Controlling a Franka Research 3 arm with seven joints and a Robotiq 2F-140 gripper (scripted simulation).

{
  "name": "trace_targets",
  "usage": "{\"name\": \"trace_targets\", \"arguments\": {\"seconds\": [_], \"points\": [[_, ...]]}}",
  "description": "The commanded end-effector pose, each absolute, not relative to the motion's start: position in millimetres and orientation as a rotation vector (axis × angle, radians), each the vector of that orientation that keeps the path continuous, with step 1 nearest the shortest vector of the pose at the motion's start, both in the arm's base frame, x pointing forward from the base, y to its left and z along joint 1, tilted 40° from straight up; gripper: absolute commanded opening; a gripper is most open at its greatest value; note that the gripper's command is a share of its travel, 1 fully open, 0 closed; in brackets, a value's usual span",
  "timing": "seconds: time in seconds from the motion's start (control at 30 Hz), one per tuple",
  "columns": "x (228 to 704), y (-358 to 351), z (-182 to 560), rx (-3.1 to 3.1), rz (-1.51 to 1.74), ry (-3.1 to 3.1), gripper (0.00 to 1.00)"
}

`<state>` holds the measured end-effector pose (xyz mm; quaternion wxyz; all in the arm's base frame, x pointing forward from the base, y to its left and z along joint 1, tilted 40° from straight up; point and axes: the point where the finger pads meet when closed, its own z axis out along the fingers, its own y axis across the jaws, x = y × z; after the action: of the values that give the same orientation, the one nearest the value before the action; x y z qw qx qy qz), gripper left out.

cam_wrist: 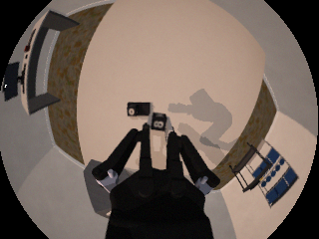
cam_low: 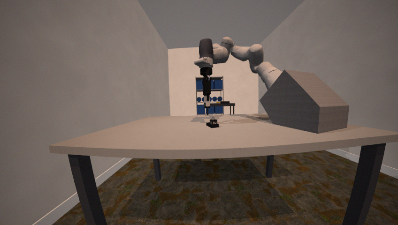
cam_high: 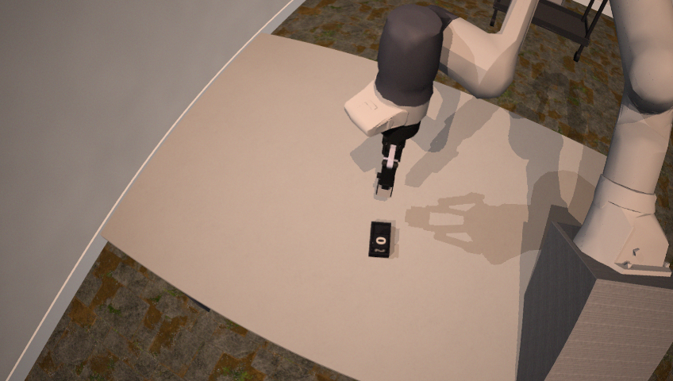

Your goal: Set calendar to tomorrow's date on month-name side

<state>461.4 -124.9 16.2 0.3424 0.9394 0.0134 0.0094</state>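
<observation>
A black calendar tray (cam_high: pixel 380 254) is seen flat on the bench (cam_high: pixel 245 188), with one number cube (cam_high: pixel 381 240) seated in it, a white "0" on its upper face; the tray's other half appears vacant. The second cube (cam_wrist: pixel 159 121) is gripped between the narrowly set jaws of the gripper (cam_high: pixel 384 188), which is held above the bench just beside the tray. A "2" is shown on the seated cube's front face in the exterior view.
</observation>
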Motion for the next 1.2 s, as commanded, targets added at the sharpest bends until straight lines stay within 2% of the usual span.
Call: {"name": "trace_targets", "arguments": {"seconds": [0.0, 1.17], "points": [[462, -128, 18, 2.435, -0.062, 0.242, 0.17], [463, -143, 29, 2.307, -0.293, 0.873, 0.17]]}}
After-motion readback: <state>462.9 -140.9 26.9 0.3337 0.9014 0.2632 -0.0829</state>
